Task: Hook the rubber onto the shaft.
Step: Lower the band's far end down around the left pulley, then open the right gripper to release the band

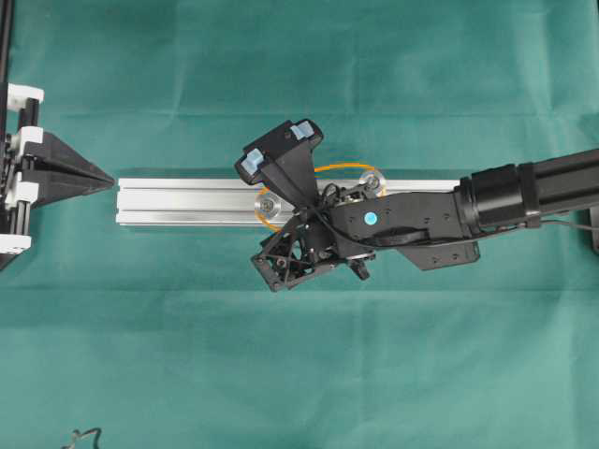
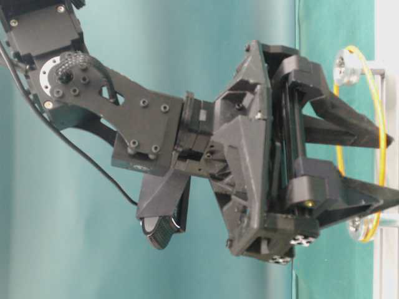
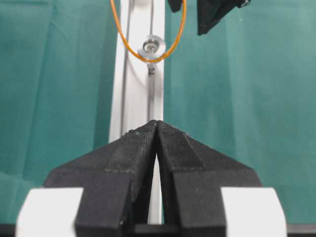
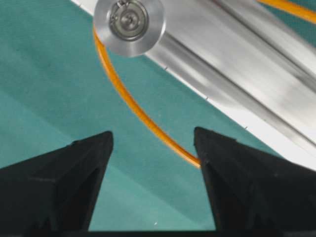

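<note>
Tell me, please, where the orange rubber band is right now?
In the overhead view the rubber band loops around two silver pulleys on the aluminium rail, mid-table, under the right gripper.

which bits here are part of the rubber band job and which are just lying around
Part of the job:
- orange rubber, looped round two silver shafts
- aluminium rail
- right claw, open beside the band

Just there:
- left claw, shut, off the rail's end
- green cloth
- dark cable at the bottom edge
</note>
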{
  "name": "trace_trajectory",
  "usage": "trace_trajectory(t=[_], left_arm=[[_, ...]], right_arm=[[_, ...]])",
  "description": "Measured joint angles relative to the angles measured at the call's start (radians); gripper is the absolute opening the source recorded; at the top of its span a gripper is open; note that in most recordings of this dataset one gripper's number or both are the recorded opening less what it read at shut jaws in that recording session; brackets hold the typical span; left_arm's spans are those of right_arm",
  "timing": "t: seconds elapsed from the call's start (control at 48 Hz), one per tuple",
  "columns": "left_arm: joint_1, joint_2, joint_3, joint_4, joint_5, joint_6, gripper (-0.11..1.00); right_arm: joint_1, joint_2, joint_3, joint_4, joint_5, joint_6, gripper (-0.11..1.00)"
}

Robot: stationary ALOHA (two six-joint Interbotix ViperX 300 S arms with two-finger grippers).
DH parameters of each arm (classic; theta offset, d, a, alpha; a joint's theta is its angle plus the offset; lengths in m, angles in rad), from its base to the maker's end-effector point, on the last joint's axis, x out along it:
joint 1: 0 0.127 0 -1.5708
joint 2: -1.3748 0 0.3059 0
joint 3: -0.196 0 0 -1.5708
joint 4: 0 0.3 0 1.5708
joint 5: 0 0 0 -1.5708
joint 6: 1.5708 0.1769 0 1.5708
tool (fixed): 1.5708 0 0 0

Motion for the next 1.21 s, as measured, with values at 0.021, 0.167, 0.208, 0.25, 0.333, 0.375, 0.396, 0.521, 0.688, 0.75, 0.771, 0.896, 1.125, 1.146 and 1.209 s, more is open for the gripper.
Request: trace_trajectory(t=[0.021, 0.167, 0.208, 0.25, 0.333, 0.375, 0.396, 0.521, 0.688, 0.75, 0.771, 0.896, 1.125, 1.146, 1.209], left_arm=[[-0.002, 0.0, 0.002, 0.0, 0.0, 0.0, 0.0], [-0.002, 0.0, 0.0, 0.0, 0.0, 0.0, 0.0], [-0.002, -0.002, 0.0, 0.0, 0.0, 0.0, 0.0], [-0.002, 0.0, 0.0, 0.0, 0.0, 0.0, 0.0], [-0.002, 0.0, 0.002, 0.0, 0.0, 0.0, 0.0], [-0.002, 0.0, 0.002, 0.0, 0.0, 0.0, 0.0], [-0.002, 0.0, 0.0, 0.0, 0.0, 0.0, 0.0], [0.0, 0.0, 0.0, 0.0, 0.0, 0.0, 0.0], [-0.002, 0.0, 0.002, 0.0, 0.0, 0.0, 0.0], [-0.002, 0.0, 0.002, 0.0, 0.0, 0.0, 0.0], [-0.002, 0.0, 0.0, 0.0, 0.0, 0.0, 0.0], [-0.002, -0.002, 0.0, 0.0, 0.0, 0.0, 0.0], [-0.002, -0.002, 0.0, 0.0, 0.0, 0.0, 0.0], [0.0, -0.002, 0.002, 0.0, 0.0, 0.0, 0.0], [-0.002, -0.002, 0.0, 0.0, 0.0, 0.0, 0.0]], right_arm=[[-0.002, 0.0, -0.002, -0.002, 0.0, 0.0, 0.8], [0.0, 0.0, -0.002, -0.005, 0.0, 0.0, 0.8], [0.0, 0.0, -0.002, -0.006, 0.0, 0.0, 0.8], [0.0, 0.0, -0.002, -0.008, -0.002, 0.0, 0.8], [0.0, 0.0, -0.002, -0.012, -0.002, -0.002, 0.8], [0.0, 0.0, -0.002, -0.015, -0.002, -0.002, 0.8], [0.0, 0.0, -0.002, -0.015, -0.002, -0.002, 0.8], [-0.002, -0.021, -0.002, -0.026, 0.0, -0.002, 0.79], [0.0, -0.064, -0.002, -0.038, 0.0, -0.003, 0.8], [0.002, -0.078, 0.0, -0.041, 0.002, -0.003, 0.79], [0.002, -0.083, -0.002, -0.041, 0.002, -0.005, 0.79], [0.0, -0.112, -0.002, -0.043, 0.006, -0.003, 0.79], [0.002, -0.166, -0.002, -0.043, 0.046, -0.005, 0.79], [0.002, -0.172, 0.0, -0.044, 0.051, -0.005, 0.79], [0.002, -0.19, 0.0, -0.044, 0.064, -0.005, 0.79]])
